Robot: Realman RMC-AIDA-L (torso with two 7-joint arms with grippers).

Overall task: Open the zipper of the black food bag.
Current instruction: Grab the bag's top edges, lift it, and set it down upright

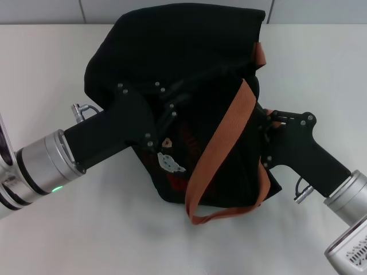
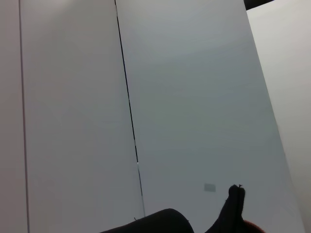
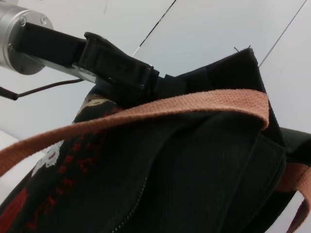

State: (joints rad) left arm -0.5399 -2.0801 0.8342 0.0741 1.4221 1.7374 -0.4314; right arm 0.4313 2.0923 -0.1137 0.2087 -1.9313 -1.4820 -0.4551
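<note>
The black food bag [image 1: 189, 74] stands mid-table, with its bear print [image 1: 170, 161] facing me. An orange-brown strap [image 1: 221, 149] hangs down its front. My left gripper [image 1: 171, 109] reaches in from the left and lies against the bag's upper front. It shows again in the right wrist view as the left gripper [image 3: 141, 77] pressed onto the bag's top edge [image 3: 214, 73]. My right gripper [image 1: 266, 135] is against the bag's right side. A toothed line, the zipper [image 3: 133, 206], runs down the fabric in the right wrist view. Its pull tab is not visible.
The bag rests on a white table [image 1: 86, 229], with a pale panelled wall [image 2: 194, 97] behind it. A loop of strap [image 1: 229, 213] lies on the table in front of the bag. The left wrist view shows mostly the wall, with a black bag edge [image 2: 165, 221] at the bottom.
</note>
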